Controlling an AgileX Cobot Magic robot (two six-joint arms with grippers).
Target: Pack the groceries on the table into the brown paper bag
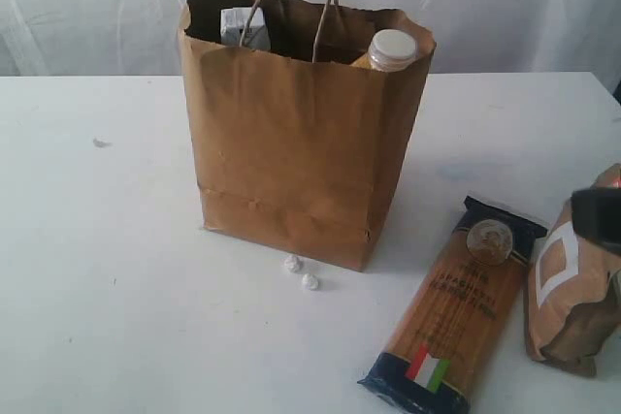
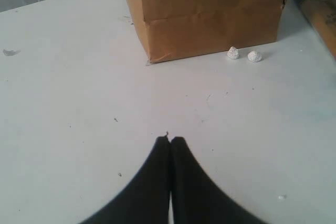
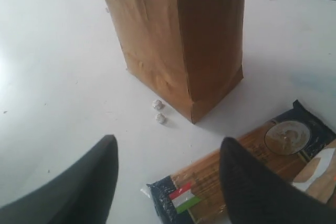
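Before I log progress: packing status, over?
Left tool shut, empty; right tool open, empty. Spaghetti pack and brown pouch on table, outside paper bag. Two white bits by bag.

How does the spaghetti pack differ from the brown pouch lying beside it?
The spaghetti pack is long, slim, with dark-blue ends; the brown pouch is shorter, bulkier, with a white label. The pack carries a small flag mark; the pouch shows none. Both lie on the table, outside the paper bag.

Upright brown paper bag [image 1: 291,152], spaghetti pack [image 1: 456,307] and brown pouch [image 1: 563,312] nearby
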